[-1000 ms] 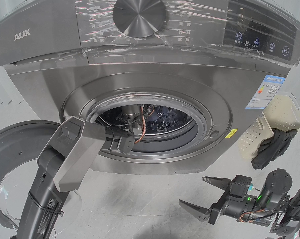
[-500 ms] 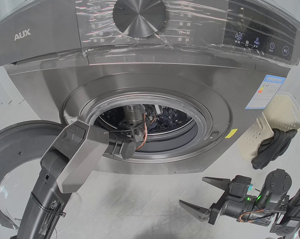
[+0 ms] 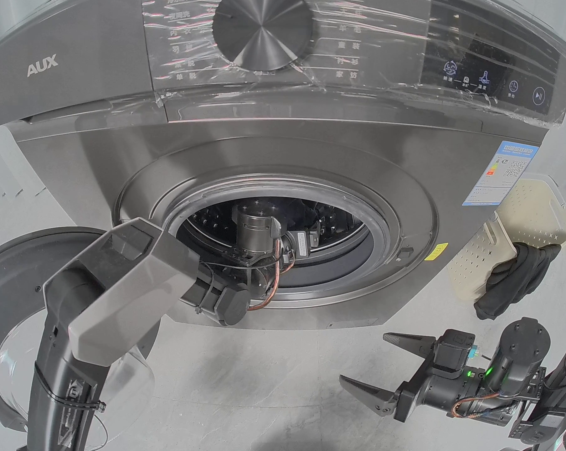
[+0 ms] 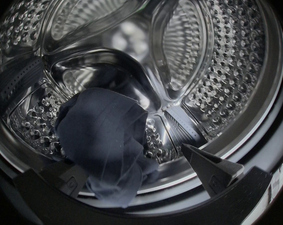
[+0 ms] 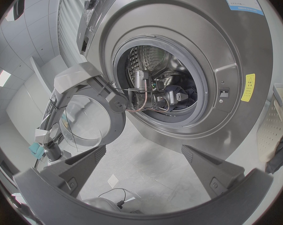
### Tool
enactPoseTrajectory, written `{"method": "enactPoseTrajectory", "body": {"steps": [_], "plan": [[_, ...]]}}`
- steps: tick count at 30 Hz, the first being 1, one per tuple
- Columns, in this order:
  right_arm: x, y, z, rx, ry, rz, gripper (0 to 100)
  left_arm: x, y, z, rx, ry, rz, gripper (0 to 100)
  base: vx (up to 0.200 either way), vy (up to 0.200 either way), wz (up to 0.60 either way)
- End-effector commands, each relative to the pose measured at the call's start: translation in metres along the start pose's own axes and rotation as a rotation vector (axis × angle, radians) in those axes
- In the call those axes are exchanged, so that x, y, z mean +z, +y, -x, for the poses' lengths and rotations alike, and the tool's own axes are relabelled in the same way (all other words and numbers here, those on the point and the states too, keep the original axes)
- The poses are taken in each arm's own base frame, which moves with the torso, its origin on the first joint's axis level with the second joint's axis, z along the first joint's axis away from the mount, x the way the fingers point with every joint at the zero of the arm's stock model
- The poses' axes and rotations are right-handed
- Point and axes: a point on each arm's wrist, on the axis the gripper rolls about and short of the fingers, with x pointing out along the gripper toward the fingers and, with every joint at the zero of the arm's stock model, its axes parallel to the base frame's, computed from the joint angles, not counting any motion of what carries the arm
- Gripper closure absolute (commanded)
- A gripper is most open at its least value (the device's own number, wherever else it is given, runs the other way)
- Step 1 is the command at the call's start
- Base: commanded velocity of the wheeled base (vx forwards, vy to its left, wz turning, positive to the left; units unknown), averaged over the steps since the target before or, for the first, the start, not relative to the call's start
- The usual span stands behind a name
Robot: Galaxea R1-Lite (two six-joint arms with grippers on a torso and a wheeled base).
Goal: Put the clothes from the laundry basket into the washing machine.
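midway through the load: your left gripper (image 4: 127,161) sits inside the mouth of the washing machine (image 3: 358,151) with its jaws spread wide. a dark blue garment (image 4: 100,132) lies low in the drum (image 4: 235,63), slumped against one finger; you cannot tell whether it hangs clear of that finger. by the look of it, that piece is delivered or very nearly so.

what is left, as far as can be seen, is a black garment (image 3: 514,277) draped over the rim of the laundry basket (image 3: 536,211), which stands just beside the machine on your right. anything deeper in the basket is hidden. your right gripper (image 3: 364,358) hovers low above the floor (image 3: 264,377) near the basket, jaws wide and holding nothing.

the left wrist view gives you the drum's inside and how the blue cloth lies. the head view places the basket and the black piece, but there the arm's own wrist stands in front of the cloth. the right wrist view shows the round door (image 5: 115,130) swung open on the left and the left arm reaching through the opening.
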Motion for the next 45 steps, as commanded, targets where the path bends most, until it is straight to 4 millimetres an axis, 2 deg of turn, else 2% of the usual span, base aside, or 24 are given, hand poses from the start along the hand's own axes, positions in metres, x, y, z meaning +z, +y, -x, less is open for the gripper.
{"method": "enactPoseTrajectory", "body": {"steps": [1, 3, 4, 5, 6, 7, 13, 17, 20, 25, 27, 30, 33, 34, 35, 37, 42, 45], "plan": [[0.000, 0.000, 0.000, -0.001, -0.001, 0.000, 0, 0.033, -0.008, 0.041, -0.030, -0.008, -0.037, 0, 0.000, 0.000, 0.00], [0.001, 0.000, 0.001, -0.001, -0.004, 0.000, 0, 0.041, -0.013, 0.054, -0.049, -0.014, -0.040, 0, 0.000, 0.000, 0.00], [0.001, 0.000, 0.001, -0.001, -0.004, 0.000, 0, 0.041, -0.013, 0.054, -0.049, -0.014, -0.040, 0, 0.000, 0.000, 0.00], [0.001, 0.000, 0.001, 0.000, -0.007, 0.000, 0, 0.053, -0.015, 0.067, -0.068, -0.026, -0.036, 0, 0.000, 0.000, 0.00], [0.001, 0.000, 0.001, 0.000, -0.007, 0.000, 0, 0.053, -0.016, 0.070, -0.073, -0.025, -0.037, 0, 0.000, 0.000, 0.00], [0.003, 0.000, 0.001, 0.002, -0.013, 0.000, 0, 0.053, -0.018, 0.081, -0.093, -0.008, -0.042, 0, 0.000, 0.000, 0.00], [0.001, 0.002, 0.003, 0.009, -0.007, 0.000, 0, 0.003, -0.019, 0.110, -0.121, 0.103, -0.080, 0, 0.000, 0.000, 0.00], [0.003, 0.004, 0.008, 0.019, -0.013, 0.002, 0, -0.018, -0.022, 0.126, -0.156, 0.092, -0.084, 0, 0.000, 0.000, 0.00], [0.005, 0.004, 0.010, 0.021, -0.025, 0.001, 0, -0.029, -0.022, 0.137, -0.176, 0.100, -0.093, 0, 0.000, 0.000, 0.00], [0.004, 0.004, 0.011, 0.020, -0.018, 0.002, 0, -0.032, -0.022, 0.151, -0.204, 0.079, -0.081, 0, 0.000, 0.000, 0.00], [0.005, 0.004, 0.014, 0.018, -0.026, 0.001, 0, -0.030, -0.023, 0.161, -0.226, 0.076, -0.079, 0, 0.000, 0.000, 0.00], [0.012, 0.003, 0.029, 0.016, -0.070, 0.001, 0, -0.019, -0.022, 0.191, -0.268, 0.074, -0.079, 0, 0.000, 0.000, 0.00], [0.017, 0.003, 0.036, 0.013, -0.097, -0.004, 0, -0.012, -0.021, 0.207, -0.284, 0.067, -0.074, 0, 0.000, 0.000, 0.00], [0.022, 0.003, 0.041, 0.013, -0.125, -0.011, 0, -0.005, -0.019, 0.221, -0.294, 0.057, -0.070, 0, 0.000, 0.000, 0.00], [0.026, 0.002, 0.046, 0.009, -0.145, -0.018, 0, 0.004, -0.014, 0.239, -0.298, 0.037, -0.064, 0, 0.000, 0.000, 0.00], [0.031, -0.002, 0.052, -0.012, -0.178, -0.012, 0, 0.014, -0.005, 0.258, -0.300, 0.013, -0.057, 0, 0.000, 0.000, 0.00], [0.035, -0.013, 0.063, -0.089, -0.179, 0.051, 0, 0.025, 0.019, 0.303, -0.297, -0.026, -0.043, 0, 0.000, 0.000, 0.00], [0.037, -0.020, 0.078, -0.151, -0.172, 0.065, 0, 0.028, 0.035, 0.333, -0.302, -0.057, -0.031, 0, -0.067, 0.000, 0.00]]}}
